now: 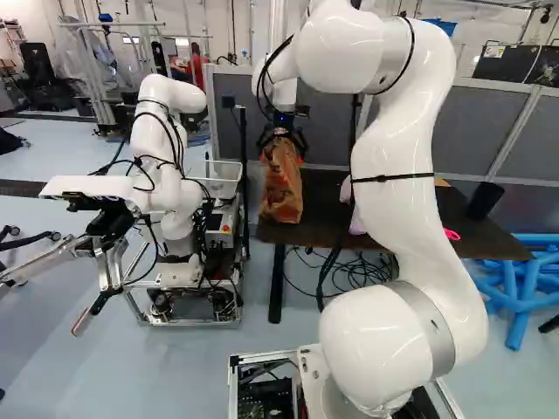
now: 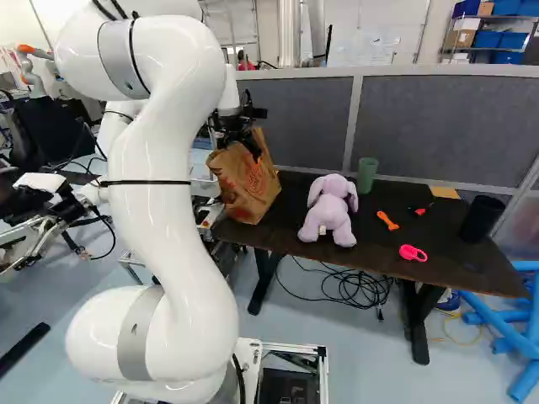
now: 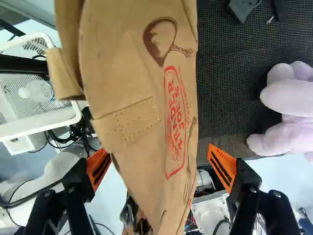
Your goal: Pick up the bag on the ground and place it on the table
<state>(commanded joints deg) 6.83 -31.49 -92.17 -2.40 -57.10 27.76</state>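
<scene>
From my remote station I observe the gripper over the left end of the table, its fingers spread wide, with the paper bag between the orange pads but not pinched. I see the bag at that end, tilted, with a lilac plush toy well apart to its right.

one paper bag, one plush toy, two cups, one table
</scene>
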